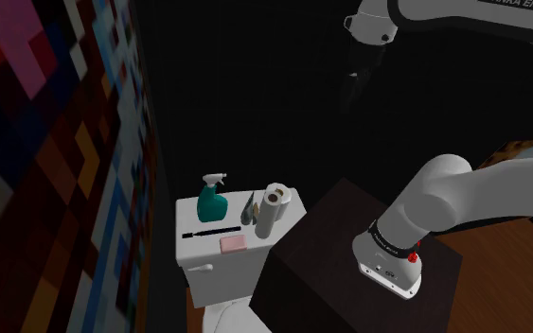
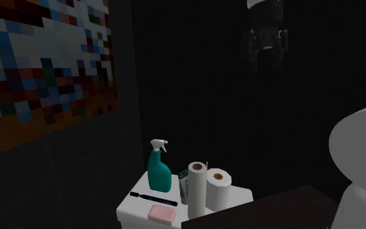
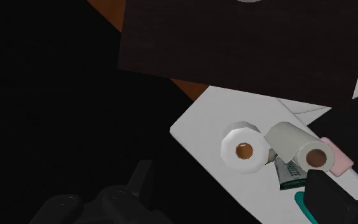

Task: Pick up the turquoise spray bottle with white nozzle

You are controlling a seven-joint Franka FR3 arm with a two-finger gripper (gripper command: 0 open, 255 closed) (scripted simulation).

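The turquoise spray bottle [image 1: 212,200] with a white nozzle stands upright at the back of a white toilet tank lid [image 1: 194,254], on the shoulder view's left side. In the second exterior view the bottle [image 2: 159,171] rises behind a thin black stick. My black gripper [image 1: 354,88] hangs high above the tank, well off toward the shoulder view's right. The gripper [image 2: 266,54] is dark against the dark wall. In the wrist view the gripper [image 3: 231,191] is open with nothing between its fingers. A sliver of the bottle [image 3: 301,203] peeks out beside one finger [image 3: 327,198].
Two toilet paper rolls [image 1: 272,210], a pink soap bar [image 1: 233,244], a black stick [image 1: 209,230] and a green tube [image 3: 290,173] share the lid. The dark stand [image 1: 340,260] adjoins the tank. A mosaic wall [image 1: 46,170] lies on the shoulder view's left.
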